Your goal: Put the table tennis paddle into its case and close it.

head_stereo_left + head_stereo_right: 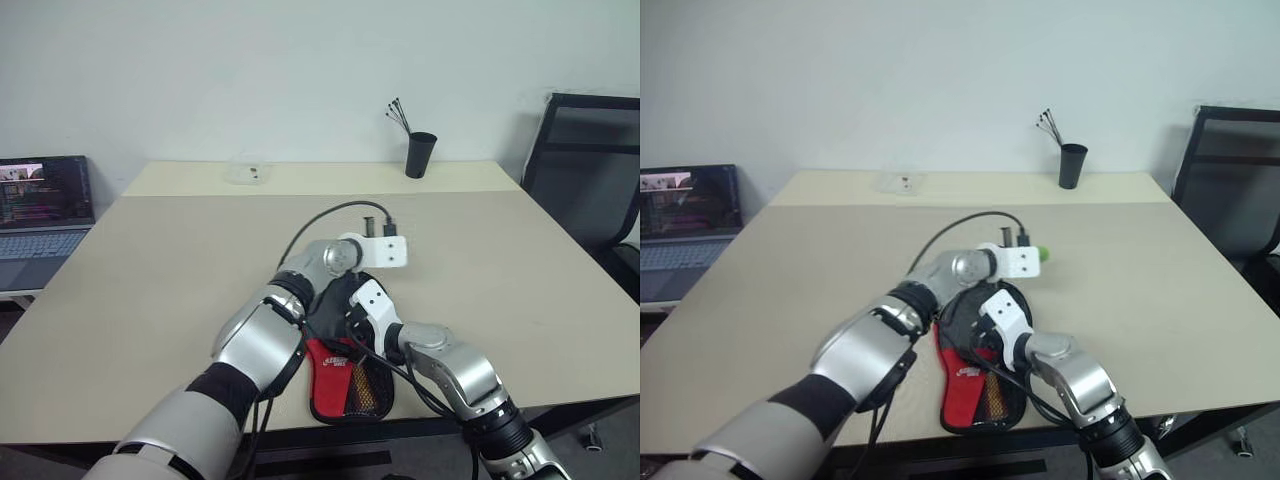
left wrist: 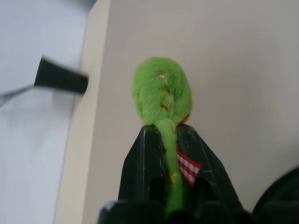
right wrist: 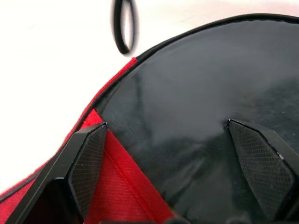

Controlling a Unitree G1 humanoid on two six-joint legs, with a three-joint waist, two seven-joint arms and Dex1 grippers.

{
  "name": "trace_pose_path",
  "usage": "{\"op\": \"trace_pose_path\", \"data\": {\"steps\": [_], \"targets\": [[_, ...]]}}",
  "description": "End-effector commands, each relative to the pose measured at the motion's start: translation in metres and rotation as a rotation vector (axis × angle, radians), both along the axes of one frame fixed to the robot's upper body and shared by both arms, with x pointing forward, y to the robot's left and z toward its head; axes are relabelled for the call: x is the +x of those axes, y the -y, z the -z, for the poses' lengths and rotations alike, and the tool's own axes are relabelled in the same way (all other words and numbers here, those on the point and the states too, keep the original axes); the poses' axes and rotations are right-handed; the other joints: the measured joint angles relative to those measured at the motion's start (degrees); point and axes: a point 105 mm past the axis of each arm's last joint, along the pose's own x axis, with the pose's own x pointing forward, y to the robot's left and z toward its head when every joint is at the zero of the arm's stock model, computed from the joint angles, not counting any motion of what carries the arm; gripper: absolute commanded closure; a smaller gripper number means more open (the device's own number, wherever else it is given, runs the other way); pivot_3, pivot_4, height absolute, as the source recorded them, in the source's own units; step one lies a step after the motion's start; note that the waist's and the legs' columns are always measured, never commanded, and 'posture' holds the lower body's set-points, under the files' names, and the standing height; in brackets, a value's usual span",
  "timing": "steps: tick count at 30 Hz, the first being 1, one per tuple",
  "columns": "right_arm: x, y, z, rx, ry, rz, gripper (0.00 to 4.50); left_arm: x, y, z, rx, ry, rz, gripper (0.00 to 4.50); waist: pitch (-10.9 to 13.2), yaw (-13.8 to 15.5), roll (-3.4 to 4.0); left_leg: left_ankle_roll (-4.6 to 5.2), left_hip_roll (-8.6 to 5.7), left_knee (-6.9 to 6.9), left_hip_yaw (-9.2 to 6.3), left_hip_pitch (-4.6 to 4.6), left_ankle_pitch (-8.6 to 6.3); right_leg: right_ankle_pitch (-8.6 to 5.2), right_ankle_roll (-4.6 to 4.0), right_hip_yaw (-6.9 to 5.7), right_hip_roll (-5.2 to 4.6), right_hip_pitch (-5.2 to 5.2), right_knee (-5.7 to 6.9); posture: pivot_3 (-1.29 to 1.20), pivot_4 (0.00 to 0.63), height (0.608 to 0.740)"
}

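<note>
Black-fingered left gripper (image 2: pixel 170 154) pinched a fuzzy green plush lump (image 2: pixel 161 91) at frame centre; right gripper (image 3: pixel 173 158) gaped wide over the black-and-red fabric case (image 3: pixel 196 112).

no legible text anywhere

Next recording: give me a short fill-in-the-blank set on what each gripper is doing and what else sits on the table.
1. The left gripper is shut on a fuzzy ____ toy.
2. The right gripper hovers with its fingers ____ over the case.
3. At the table's far edge stands a black ____ holding thin sticks.
4. The case's handle part is ____ in colour.

Missing words: green; open; cup; red
</note>
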Motion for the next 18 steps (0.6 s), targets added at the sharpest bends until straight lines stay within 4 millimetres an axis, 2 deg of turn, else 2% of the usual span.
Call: {"op": "trace_pose_path", "data": {"steps": [1, 6, 10, 17, 18], "targets": [[-0.022, 0.008, 0.058, -0.106, -0.239, 0.015, 0.00, -0.018, 0.041, -0.047, -0.115, 0.084, 0.161, 4.42, 0.0, 0.0, 0.02, 0.00, 0.00, 0.00, 0.00, 0.00, 0.00, 0.00, 0.00, 0.00, -0.01, 0.00, 0.00, 0.00, 0.150, 0.740], [-0.021, 0.008, 0.058, -0.109, -0.231, 0.017, 0.00, -0.017, 0.035, -0.036, -0.095, 0.034, 0.153, 4.42, -0.1, 0.0, 0.15, 0.00, 0.00, 0.00, -0.03, 0.01, 0.00, 0.00, 0.00, -0.03, -0.04, 0.02, 0.00, 0.00, 0.150, 0.740], [-0.022, 0.005, 0.059, -0.112, -0.228, 0.006, 0.00, -0.018, 0.025, -0.025, -0.103, -0.065, 0.157, 3.03, -0.1, 0.0, 0.17, 0.00, -0.02, 0.00, -0.02, 0.07, 0.00, 0.00, 0.01, -0.02, -0.03, 0.08, -0.02, 0.00, 0.150, 0.740], [-0.016, 0.004, 0.058, -0.120, -0.213, 0.000, 0.00, -0.023, 0.020, -0.021, -0.114, -0.115, 0.209, 0.65, -0.2, -0.2, 0.38, 0.02, 0.03, -0.04, 0.01, 0.17, -0.02, -0.01, 0.00, 0.01, -0.03, 0.14, -0.04, 0.00, 0.150, 0.740], [-0.015, 0.005, 0.058, -0.121, -0.212, 0.000, 0.00, -0.023, 0.018, -0.022, -0.124, -0.124, 0.206, 0.65, -0.3, -0.3, 0.44, 0.02, 0.03, -0.04, 0.01, 0.18, -0.02, -0.01, 0.00, 0.01, -0.03, 0.14, -0.04, 0.00, 0.150, 0.740]]}}
